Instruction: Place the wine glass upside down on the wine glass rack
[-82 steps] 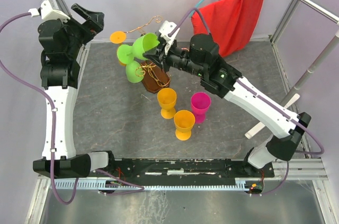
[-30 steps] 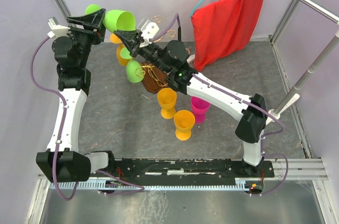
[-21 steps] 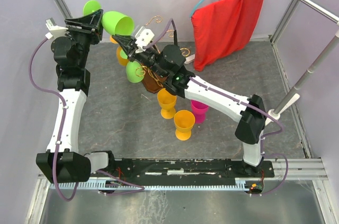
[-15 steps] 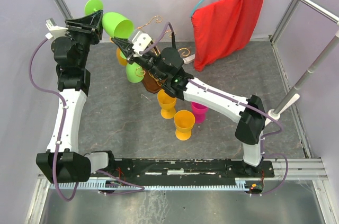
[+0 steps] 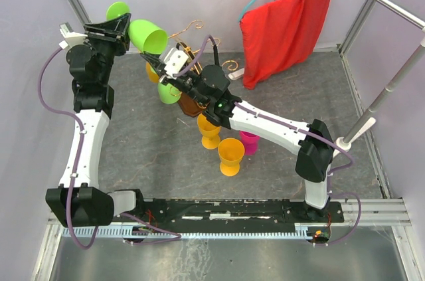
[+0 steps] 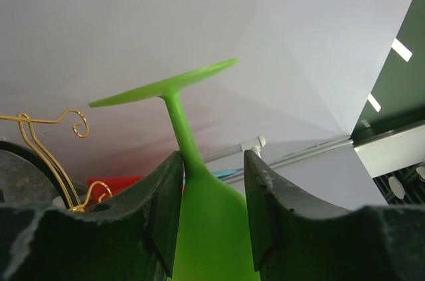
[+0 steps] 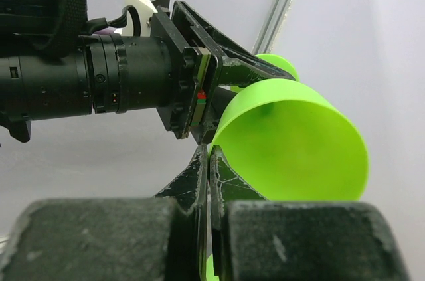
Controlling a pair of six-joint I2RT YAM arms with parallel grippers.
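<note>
Now right end effector (image 5: 152, 60) still grips the wine glass (image 5: 148, 34).

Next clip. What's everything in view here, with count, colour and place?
held wine glass: 1, lime green, aloft back left
wine glass rack: 1, gold wire, brown base, back centre
rack-side glasses: 2, green and orange, rack's left side
standing orange glasses: 2, orange, before the rack
magenta glass: 1, magenta, beside them
cloth: 1, red, back right
table: 1, dark grey
left gripper: black, part open around held wine glass
right gripper: black, shut on held wine glass's rim, near rack
</note>
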